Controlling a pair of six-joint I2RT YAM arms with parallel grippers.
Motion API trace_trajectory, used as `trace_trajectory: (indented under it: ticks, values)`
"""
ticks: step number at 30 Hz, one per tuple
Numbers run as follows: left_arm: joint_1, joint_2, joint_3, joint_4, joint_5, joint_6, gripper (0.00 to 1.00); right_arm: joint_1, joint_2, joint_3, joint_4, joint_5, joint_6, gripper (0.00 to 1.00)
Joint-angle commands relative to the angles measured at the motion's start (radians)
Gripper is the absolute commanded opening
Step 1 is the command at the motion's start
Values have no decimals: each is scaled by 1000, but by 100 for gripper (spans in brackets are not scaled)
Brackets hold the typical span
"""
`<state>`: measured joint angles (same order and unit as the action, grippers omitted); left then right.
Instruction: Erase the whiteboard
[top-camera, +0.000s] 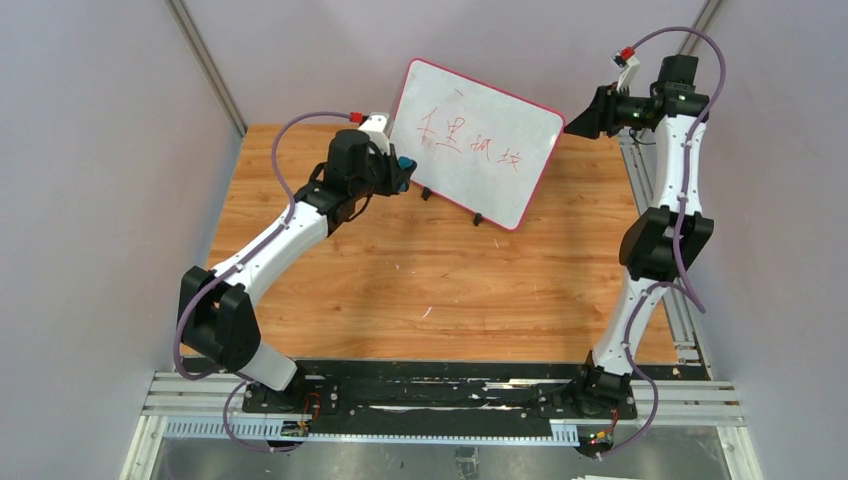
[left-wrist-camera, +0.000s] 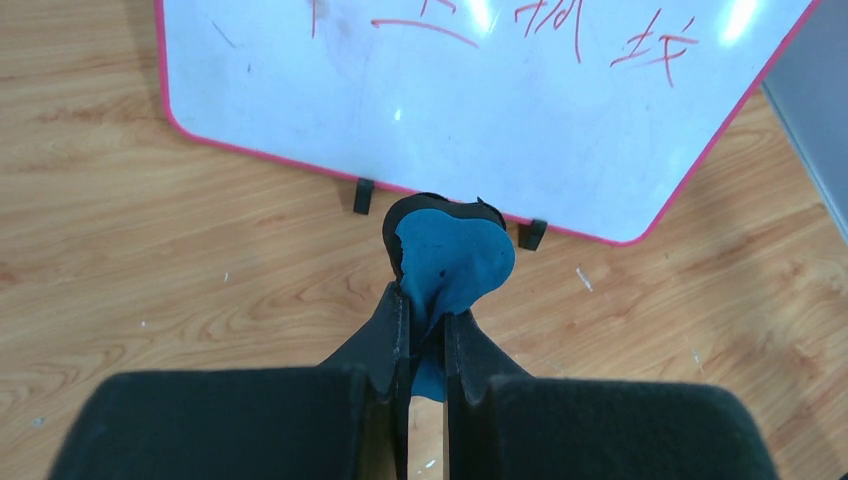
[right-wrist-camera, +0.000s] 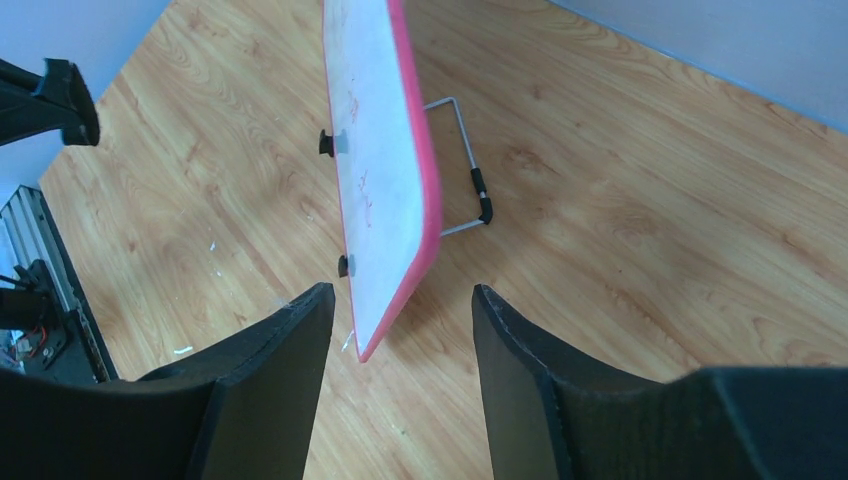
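The whiteboard (top-camera: 500, 165) stands towards the far middle of the wooden table (top-camera: 420, 290), leaning back on a thin wire stand (right-wrist-camera: 465, 150) and two small black feet (left-wrist-camera: 363, 195), with red writing (top-camera: 470, 145) across its face. It looks thin, stiff and light, with a smooth face, so a hard wipe would likely slide it or tip it backwards. The red rim at its far right edge seems the best place to hold it steady. The right gripper (right-wrist-camera: 402, 292) hovers there with its fingers apart, the board's edge lined up between them but not pinched. The left gripper (left-wrist-camera: 425, 300) is clamped on a soft blue eraser (left-wrist-camera: 450, 260), near the board's left side.
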<state>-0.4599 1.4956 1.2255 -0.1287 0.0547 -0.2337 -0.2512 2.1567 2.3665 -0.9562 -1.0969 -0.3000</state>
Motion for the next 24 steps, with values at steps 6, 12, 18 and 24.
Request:
trace_trajectory:
  ticks: [6, 12, 18, 24]
  values:
    - [18, 67, 155, -4, 35, 0, 0, 34, 76, 53, 125, -20, 124, 55]
    - [18, 88, 167, -4, 43, 2, 0, 43, 97, 44, 149, -36, 139, 54]
    - [20, 120, 170, 13, 49, 6, 0, 57, 97, 20, 150, -34, 136, 52]
    - [26, 174, 201, 34, 84, -3, 0, 81, 79, -26, 150, -29, 114, 43]
